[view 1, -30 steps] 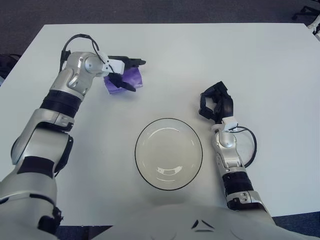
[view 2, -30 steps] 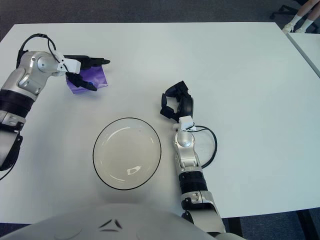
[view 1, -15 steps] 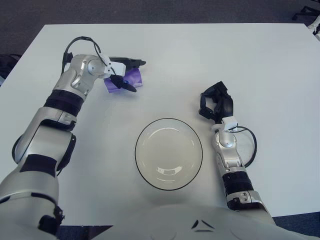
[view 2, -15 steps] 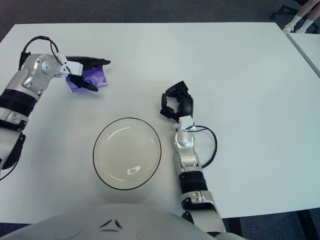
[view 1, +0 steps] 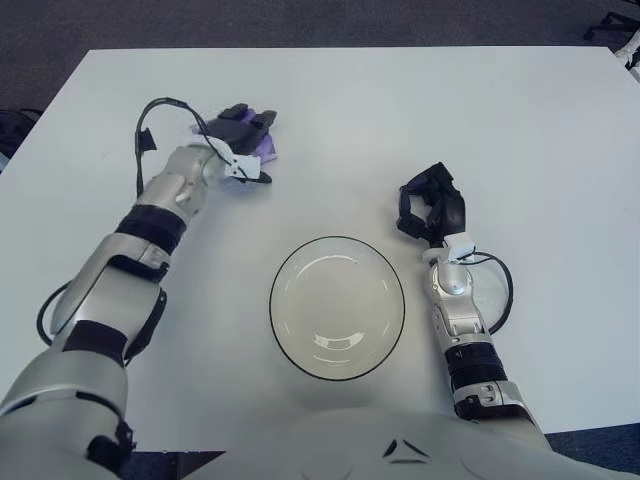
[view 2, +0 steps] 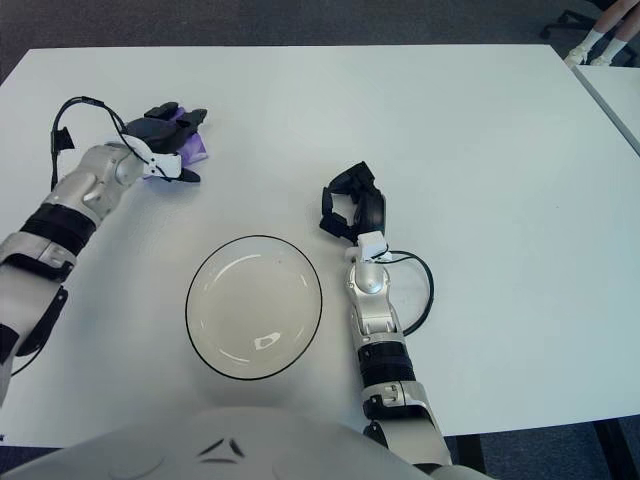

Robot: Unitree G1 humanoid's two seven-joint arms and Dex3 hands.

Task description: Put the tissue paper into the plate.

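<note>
— Left hand (view 1: 243,128), where is it?
— Far left of the white table (view 1: 520,130), fingers closed over the purple tissue paper (view 1: 266,147), well apart from the glass plate (view 1: 337,306).
— And the right hand (view 1: 432,207)?
— Just right of the plate, fingers curled, holding nothing.

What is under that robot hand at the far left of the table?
A purple tissue paper lies on the white table under the left hand. Only its right edge shows; the fingers cover the rest, so the grip stays unclear.
</note>
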